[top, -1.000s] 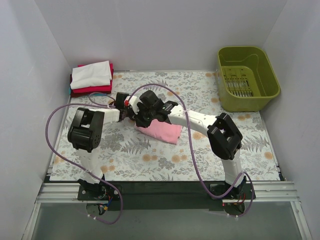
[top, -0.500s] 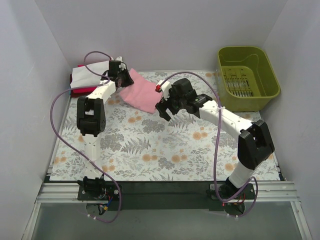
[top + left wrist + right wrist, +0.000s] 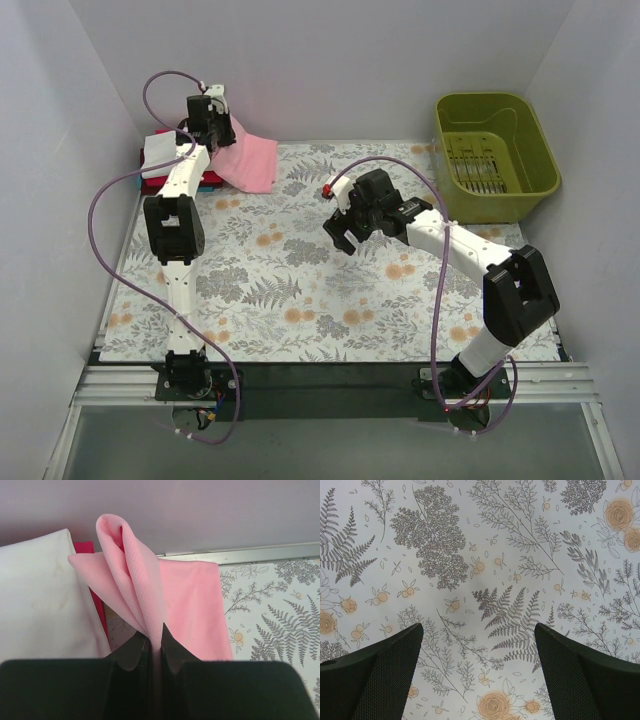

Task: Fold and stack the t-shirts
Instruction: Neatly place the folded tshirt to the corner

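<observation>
A folded light pink t-shirt point(image 3: 248, 160) hangs at the back left of the table, pinched at one edge by my left gripper point(image 3: 213, 128), which is shut on it. Seen from the left wrist, the pink t-shirt point(image 3: 175, 595) rises out of my closed left gripper point(image 3: 155, 632) in a fold. Just left of it lies a stack with a white t-shirt point(image 3: 165, 152) point(image 3: 40, 595) on top, over a red one point(image 3: 210, 178) point(image 3: 86, 547). My right gripper point(image 3: 344, 236) point(image 3: 479, 630) hovers open over the middle of the floral cloth, with nothing between its fingers.
An olive green basket point(image 3: 495, 155) stands at the back right. The floral table cloth point(image 3: 300, 290) covers the table. White walls close in the left, back and right sides.
My left gripper has carried the pink t-shirt from the table's middle to the back left, beside the stack. My right gripper let go of the shirt, opened wide and drew back right.
</observation>
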Controlling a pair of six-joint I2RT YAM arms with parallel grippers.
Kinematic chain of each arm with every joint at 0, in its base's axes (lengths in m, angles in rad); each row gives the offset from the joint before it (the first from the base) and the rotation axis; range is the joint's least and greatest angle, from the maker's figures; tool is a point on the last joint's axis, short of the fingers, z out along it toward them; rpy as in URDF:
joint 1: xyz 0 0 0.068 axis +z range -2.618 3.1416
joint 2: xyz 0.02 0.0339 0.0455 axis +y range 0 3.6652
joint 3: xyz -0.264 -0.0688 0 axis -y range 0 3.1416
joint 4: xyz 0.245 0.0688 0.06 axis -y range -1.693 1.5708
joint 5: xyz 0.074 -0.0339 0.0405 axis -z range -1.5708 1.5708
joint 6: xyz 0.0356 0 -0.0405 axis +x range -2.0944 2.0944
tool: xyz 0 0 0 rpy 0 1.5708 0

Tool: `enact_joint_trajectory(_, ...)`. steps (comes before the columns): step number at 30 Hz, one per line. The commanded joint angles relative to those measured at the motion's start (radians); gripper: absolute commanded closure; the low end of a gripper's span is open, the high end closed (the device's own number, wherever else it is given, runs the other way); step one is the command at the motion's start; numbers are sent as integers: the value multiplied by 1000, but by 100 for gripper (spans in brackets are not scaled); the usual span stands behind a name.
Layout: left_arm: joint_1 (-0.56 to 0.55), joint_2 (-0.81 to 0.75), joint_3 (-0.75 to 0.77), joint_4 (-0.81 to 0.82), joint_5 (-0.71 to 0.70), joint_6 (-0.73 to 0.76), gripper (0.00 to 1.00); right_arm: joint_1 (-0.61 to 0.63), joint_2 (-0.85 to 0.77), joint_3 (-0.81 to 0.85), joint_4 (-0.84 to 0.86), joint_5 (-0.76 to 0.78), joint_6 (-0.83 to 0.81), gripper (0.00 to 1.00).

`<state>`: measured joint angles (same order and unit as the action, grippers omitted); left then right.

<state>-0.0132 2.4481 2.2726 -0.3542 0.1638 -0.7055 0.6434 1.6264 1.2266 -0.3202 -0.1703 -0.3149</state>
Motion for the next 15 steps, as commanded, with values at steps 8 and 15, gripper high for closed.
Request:
enact_joint_trajectory(8, 4, -152, 44, 21, 13, 176, 100, -2, -60, -21, 7, 5, -13, 2)
enact_joint_trajectory(15, 12, -238, 19, 18, 54, 199, 100, -4, -60, -15, 6, 0, -13, 2)
